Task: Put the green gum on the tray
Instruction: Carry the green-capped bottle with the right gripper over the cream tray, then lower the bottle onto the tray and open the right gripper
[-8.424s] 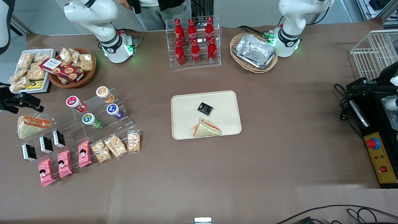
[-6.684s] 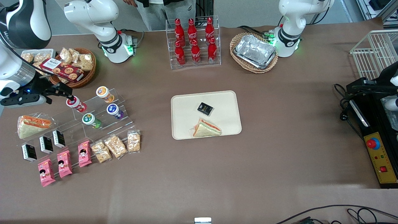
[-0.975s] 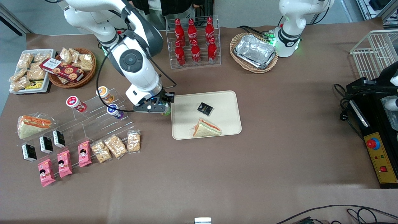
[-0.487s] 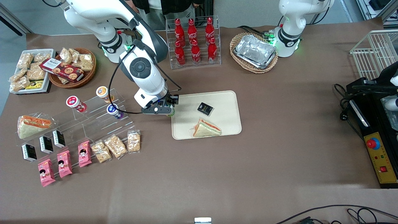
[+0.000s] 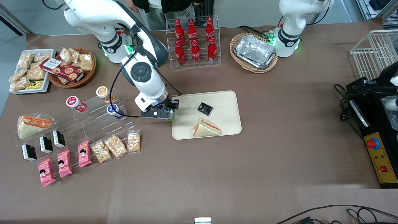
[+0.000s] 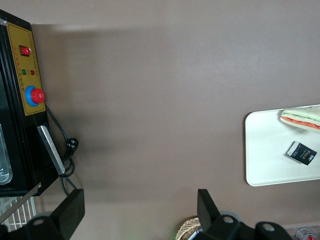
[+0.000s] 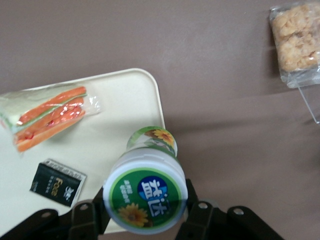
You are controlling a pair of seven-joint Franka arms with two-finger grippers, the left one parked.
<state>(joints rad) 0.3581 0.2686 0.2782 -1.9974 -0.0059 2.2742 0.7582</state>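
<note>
Clamping the green gum, gripper fingers flank it.

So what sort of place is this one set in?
Probably a lab mock-up of a snack counter: an acrylic rack of cola bottles, gum canisters on clear steps, an emergency-stop box. The gripper, shut on the green gum, hangs over the tray edge nearest the steps.

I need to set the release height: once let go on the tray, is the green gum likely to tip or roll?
The green gum is a smooth round canister, so on its side it would probably roll. Held in the gripper over the tray edge, it looks taller than its base is wide, so a tilted or high drop might tip it. The body looks rigid, probably unharmed by the jaws.
</note>
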